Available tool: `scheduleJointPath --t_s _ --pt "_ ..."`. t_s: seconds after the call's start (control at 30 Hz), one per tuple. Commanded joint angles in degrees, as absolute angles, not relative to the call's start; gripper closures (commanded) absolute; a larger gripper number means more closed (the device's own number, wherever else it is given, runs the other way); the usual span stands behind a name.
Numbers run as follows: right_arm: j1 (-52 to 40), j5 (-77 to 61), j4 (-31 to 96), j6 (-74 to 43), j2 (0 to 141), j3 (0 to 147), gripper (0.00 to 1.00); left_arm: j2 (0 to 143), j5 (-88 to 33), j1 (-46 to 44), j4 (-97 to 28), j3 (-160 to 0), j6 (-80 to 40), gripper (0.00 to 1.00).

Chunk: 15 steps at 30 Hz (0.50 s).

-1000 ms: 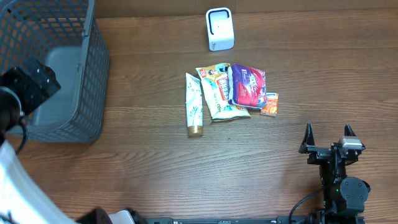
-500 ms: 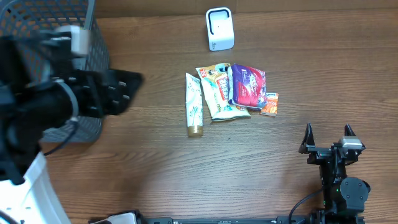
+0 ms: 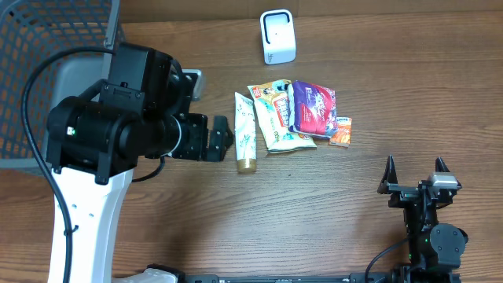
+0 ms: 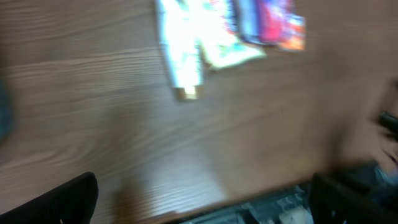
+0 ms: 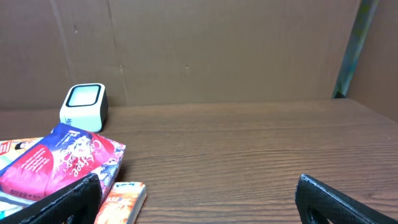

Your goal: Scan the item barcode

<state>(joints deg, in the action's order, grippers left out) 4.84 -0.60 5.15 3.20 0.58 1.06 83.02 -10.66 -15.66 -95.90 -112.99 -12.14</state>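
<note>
Overhead, left claw (image 3: 224,139) gapes beside the tube (image 3: 246,132); right claw (image 3: 415,165) gapes amid bare table (image 3: 314,220).

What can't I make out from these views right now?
- Barcodes: none shows on the tube, snack bag or purple pouch; the print is too small in the overhead view.
- Left wrist view: motion blur smears every label.
- Right wrist view: the pouch is cut off by the left edge, and the tube is out of frame.
- Overhead view: the left arm hides part of the basket.

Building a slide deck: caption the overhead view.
Open left gripper beside white gold-capped plastic tube; colourful snack packets, white box-shaped scanner beyond; right gripper open, apart.
</note>
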Motion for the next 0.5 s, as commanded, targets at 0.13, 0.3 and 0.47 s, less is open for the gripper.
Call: scheduleJointPath --t_s 0.13,0.3,0.47 --pt "4.6 -0.1 4.8 3.5 0.2 0.5 0.00 82.9 4.9 -15.8 -95.4 -111.9 -21.6 0.00" --pt "4.6 -0.1 4.8 3.5 0.2 0.5 0.00 82.9 4.9 -15.8 -95.4 -111.9 -21.6 0.00" --pt "4.6 -0.1 4.8 3.5 0.2 0.5 0.00 82.9 4.9 -15.8 -95.2 -111.9 -21.6 0.00"
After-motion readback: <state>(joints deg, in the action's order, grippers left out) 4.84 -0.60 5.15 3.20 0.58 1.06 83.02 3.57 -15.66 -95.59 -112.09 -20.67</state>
